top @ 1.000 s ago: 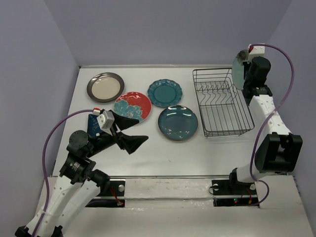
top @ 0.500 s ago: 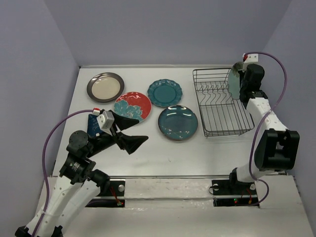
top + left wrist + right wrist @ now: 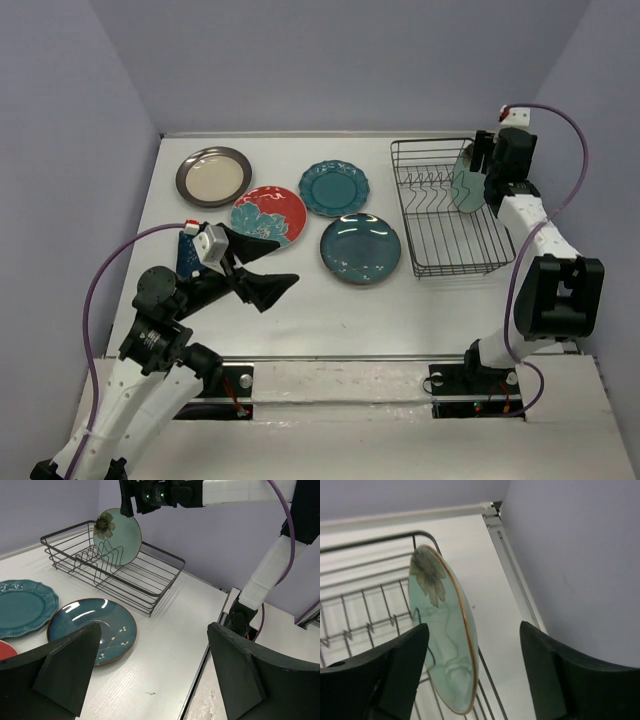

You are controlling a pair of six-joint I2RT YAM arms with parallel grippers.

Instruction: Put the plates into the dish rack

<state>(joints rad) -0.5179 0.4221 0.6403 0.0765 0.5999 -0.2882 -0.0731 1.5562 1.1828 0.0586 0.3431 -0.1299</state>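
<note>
The pale mint plate [image 3: 466, 182] with a flower stands on edge among the prongs at the far right of the black wire dish rack [image 3: 404, 212]. My right gripper [image 3: 478, 163] hangs over it, open. In the right wrist view the mint plate [image 3: 442, 630] sits between the spread fingers [image 3: 395, 672], free of both. The cream plate [image 3: 212, 176], red floral plate [image 3: 268, 215], scalloped teal plate [image 3: 334, 188] and glossy dark teal plate [image 3: 360, 248] lie flat on the table. A dark blue plate [image 3: 190, 252] shows partly under my left arm. My left gripper [image 3: 266, 268] is open and holds nothing.
The left wrist view shows the dish rack [image 3: 165, 580] with the mint plate [image 3: 117, 536] in it, the dark teal plate [image 3: 92, 629] in front and the table's near edge rail [image 3: 200, 680] to the right. The side wall stands close behind the rack.
My right gripper came down and left with the mint plate, set it on edge in the rack, then opened. The left arm has not moved.
</note>
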